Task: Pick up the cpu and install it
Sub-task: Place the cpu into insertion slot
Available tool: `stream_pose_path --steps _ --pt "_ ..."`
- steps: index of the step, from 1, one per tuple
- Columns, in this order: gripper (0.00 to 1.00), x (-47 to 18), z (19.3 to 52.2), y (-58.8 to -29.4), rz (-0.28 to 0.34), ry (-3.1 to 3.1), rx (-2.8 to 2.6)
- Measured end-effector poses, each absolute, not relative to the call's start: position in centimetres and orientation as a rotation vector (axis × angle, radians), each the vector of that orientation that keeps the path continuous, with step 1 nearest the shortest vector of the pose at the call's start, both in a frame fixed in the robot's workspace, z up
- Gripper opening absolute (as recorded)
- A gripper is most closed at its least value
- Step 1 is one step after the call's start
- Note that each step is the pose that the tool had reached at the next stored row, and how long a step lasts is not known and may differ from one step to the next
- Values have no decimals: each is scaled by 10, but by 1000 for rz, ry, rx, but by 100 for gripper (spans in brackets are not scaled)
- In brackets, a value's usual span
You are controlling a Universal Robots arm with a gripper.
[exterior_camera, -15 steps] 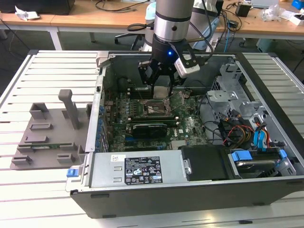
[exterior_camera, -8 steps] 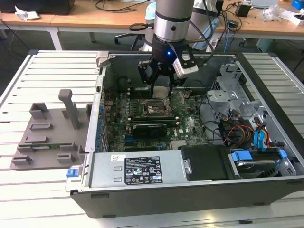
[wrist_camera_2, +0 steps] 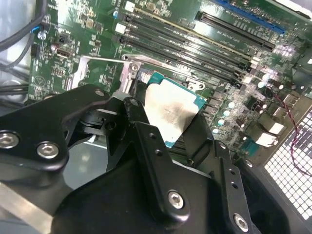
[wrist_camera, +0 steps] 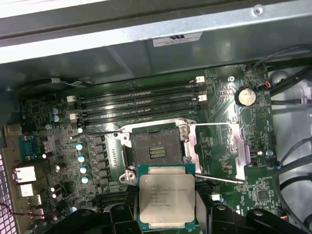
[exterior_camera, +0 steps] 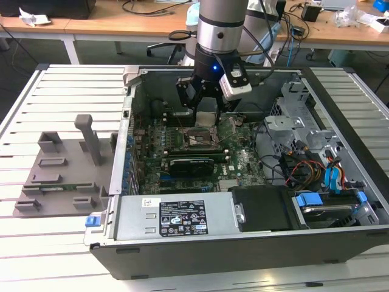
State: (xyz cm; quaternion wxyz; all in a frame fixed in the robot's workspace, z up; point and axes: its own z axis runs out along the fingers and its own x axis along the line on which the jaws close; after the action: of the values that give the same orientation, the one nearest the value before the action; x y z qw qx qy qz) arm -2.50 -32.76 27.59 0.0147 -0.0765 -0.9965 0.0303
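The cpu [exterior_camera: 205, 120] is a small square chip with a silvery top and a green edge. My gripper [exterior_camera: 205, 114] is shut on it, with a black finger on each side, and holds it inside the open computer case. In the first wrist view the cpu [wrist_camera: 163, 197] hangs just short of the open socket [wrist_camera: 156, 148], whose metal load plate [wrist_camera: 214, 148] is flipped back. In the second wrist view the cpu [wrist_camera_2: 173, 109] sits tilted between the black fingers [wrist_camera_2: 141, 126] above the green motherboard [wrist_camera_2: 97, 73].
The computer case [exterior_camera: 182, 255] lies open on a slatted white table. A grey plastic tray with upright posts [exterior_camera: 61, 170] is at the exterior view's left. Memory slots [wrist_camera: 136, 105], a black card [exterior_camera: 191, 164], cables [exterior_camera: 304, 167] and a drive cage [exterior_camera: 292, 115] surround the socket.
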Motion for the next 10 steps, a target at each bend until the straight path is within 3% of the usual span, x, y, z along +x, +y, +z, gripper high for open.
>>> stream_pose_path --steps 10 --pt "55 -25 275 -328 101 -3090 -340"
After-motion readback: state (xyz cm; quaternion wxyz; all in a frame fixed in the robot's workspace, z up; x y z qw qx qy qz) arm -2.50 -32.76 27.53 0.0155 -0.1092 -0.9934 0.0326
